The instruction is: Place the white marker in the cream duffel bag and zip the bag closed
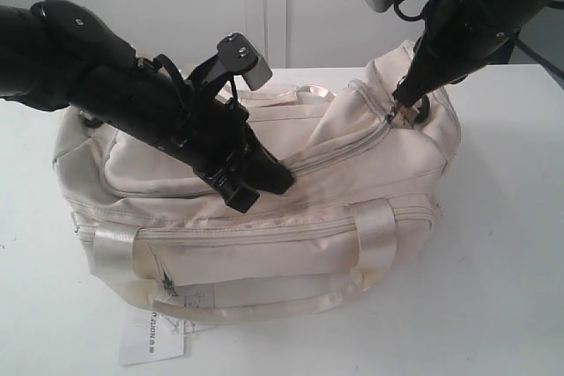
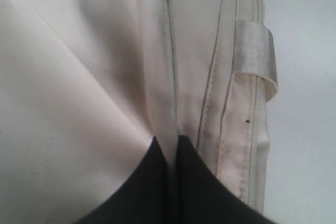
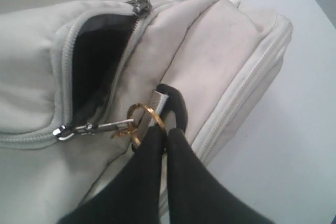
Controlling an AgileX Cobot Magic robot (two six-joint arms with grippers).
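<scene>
The cream duffel bag [image 1: 264, 244] lies on the white table. Its top zip is shut along most of its length. A short stretch near the right end gapes and shows dark lining [image 3: 94, 56]. My right gripper [image 1: 401, 99] [image 3: 167, 131] is shut on the gold ring [image 3: 147, 108] of the zipper pull [image 3: 100, 126], beside a black strap ring [image 3: 176, 103]. My left gripper [image 1: 263, 189] [image 2: 167, 139] is shut on a fold of the bag's cream fabric [image 2: 105, 77] by the zip line, near the middle of the top. The white marker is out of view.
A shiny cream handle [image 1: 374, 235] [image 2: 254, 51] loops over the bag's front, and a white paper tag [image 1: 150, 341] lies at the front left. White table [image 1: 511, 261] surrounds the bag. A pale wall stands behind it.
</scene>
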